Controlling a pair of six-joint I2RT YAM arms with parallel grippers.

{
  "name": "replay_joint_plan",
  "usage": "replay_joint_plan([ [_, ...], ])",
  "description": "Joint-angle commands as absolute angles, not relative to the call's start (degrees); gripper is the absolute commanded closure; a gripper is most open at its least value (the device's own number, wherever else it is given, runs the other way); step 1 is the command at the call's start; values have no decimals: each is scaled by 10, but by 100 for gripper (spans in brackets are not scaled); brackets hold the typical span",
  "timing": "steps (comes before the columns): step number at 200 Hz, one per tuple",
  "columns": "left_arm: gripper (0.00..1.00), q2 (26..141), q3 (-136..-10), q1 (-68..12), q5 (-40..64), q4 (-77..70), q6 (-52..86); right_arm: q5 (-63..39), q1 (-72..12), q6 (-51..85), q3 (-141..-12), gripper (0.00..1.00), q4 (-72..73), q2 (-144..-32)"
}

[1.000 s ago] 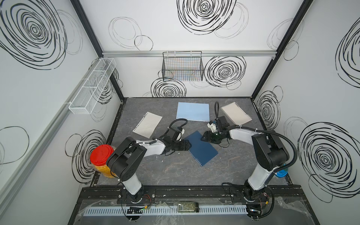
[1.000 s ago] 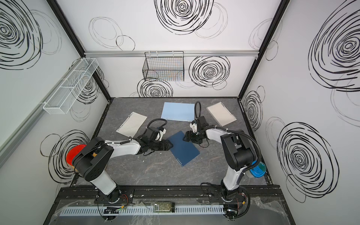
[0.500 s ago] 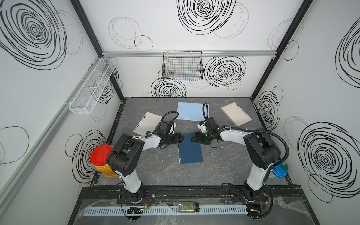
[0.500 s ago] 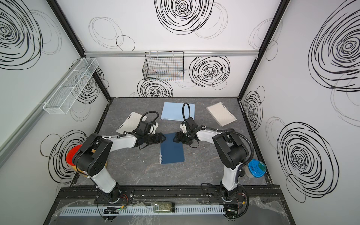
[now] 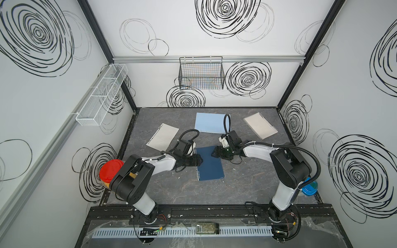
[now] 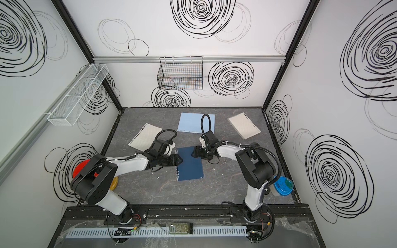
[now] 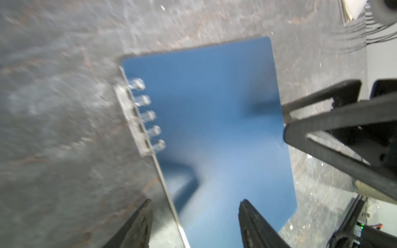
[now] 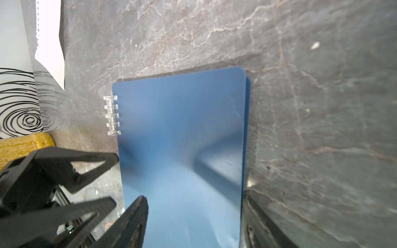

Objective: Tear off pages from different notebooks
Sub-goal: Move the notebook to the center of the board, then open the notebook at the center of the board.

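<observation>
The dark navy notebook [image 5: 209, 164] [image 6: 190, 164] lies shut mid-table, its clear rings [image 7: 139, 116] [image 8: 111, 114] on its left edge. My left gripper [image 5: 200, 161] [image 7: 196, 203] is open, low over that ringed edge, one finger over the table and one over the cover. My right gripper [image 5: 213, 153] [image 8: 194, 196] is open over the notebook's far right corner, straddling its right edge. Behind lie the light-blue notebook [image 5: 211, 122] and the clear-covered notebook [image 5: 260, 125]. One loose lined page [image 5: 162, 137] [image 8: 50, 43] rests at the back left.
A red-lidded jar [image 5: 110, 171] stands by the left wall and a blue-lidded tub [image 5: 309, 186] by the right wall. A black wire basket [image 5: 202, 73] hangs on the back wall. A white mesh shelf [image 5: 101, 96] hangs on the left wall.
The navy notebook has turned from a diagonal to nearly square with the table and slid left. Both grippers moved with it; the left one then came slightly forward.
</observation>
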State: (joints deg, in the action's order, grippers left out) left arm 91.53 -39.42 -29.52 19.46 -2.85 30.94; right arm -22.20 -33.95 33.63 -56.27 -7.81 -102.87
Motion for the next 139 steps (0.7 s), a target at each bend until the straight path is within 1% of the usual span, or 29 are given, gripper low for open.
replay_joint_plan([
  [1, 33, 910, -387, -315, 193, -40, 334, -197, -349, 344, -548, 29, -131, -1011],
  [22, 33, 929, -394, -340, 210, -67, 354, -184, -352, 342, -551, 29, -149, -988],
  [73, 33, 978, -451, -393, 211, -89, 375, -146, -357, 341, -545, 29, -194, -919],
  [106, 33, 1005, -497, -392, 216, -91, 382, -135, -366, 345, -540, 29, -201, -890],
  [139, 33, 987, -519, -376, 213, -80, 377, -130, -372, 353, -541, 29, -196, -872],
])
